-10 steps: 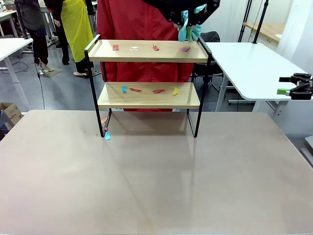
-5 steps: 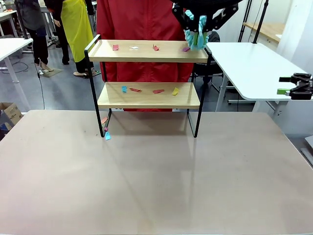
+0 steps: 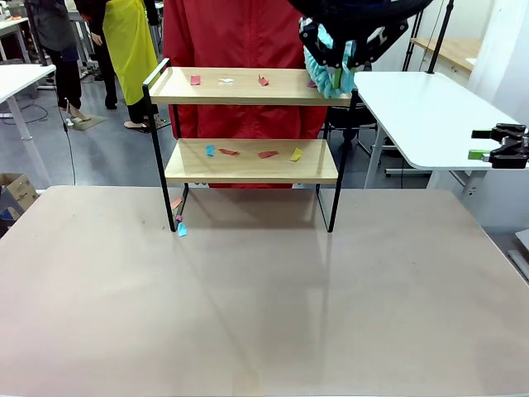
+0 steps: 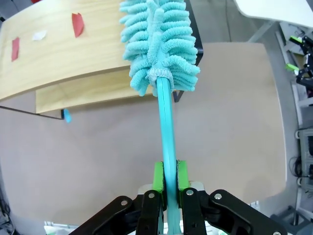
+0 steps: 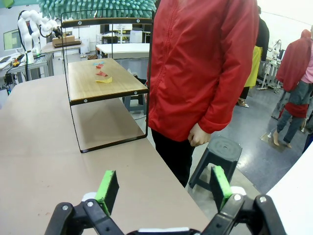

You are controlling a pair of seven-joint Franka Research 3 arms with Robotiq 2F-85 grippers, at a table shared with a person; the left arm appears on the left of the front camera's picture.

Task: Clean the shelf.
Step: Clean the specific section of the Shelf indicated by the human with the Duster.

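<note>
Two boards of the shelf (image 3: 248, 98) carry coloured paper scraps (image 3: 266, 154). From the front I see it standing at the far middle of the surface (image 3: 264, 314), with a person in red (image 3: 240, 33) just behind it. The left tool (image 3: 340, 45) hangs over the top board's right end with the teal duster (image 3: 331, 73) down at that corner, while the right tool (image 3: 481, 143) waits well off to the right, its green pads apart with nothing between them. To my eye the sweep is about to begin: I'd lay the fluffy head flat on the board and draw it along in one slow pass, so the scraps are pushed rather than flicked. The left wrist view adds what the front hides: the pads (image 4: 157, 178) clamped tight on the duster's thin handle, and the head reaching past the board's end. The right wrist view gives the shelf end-on, with yellow and red scraps on the lower board and a dark stool (image 5: 222, 149) beside the person.
</note>
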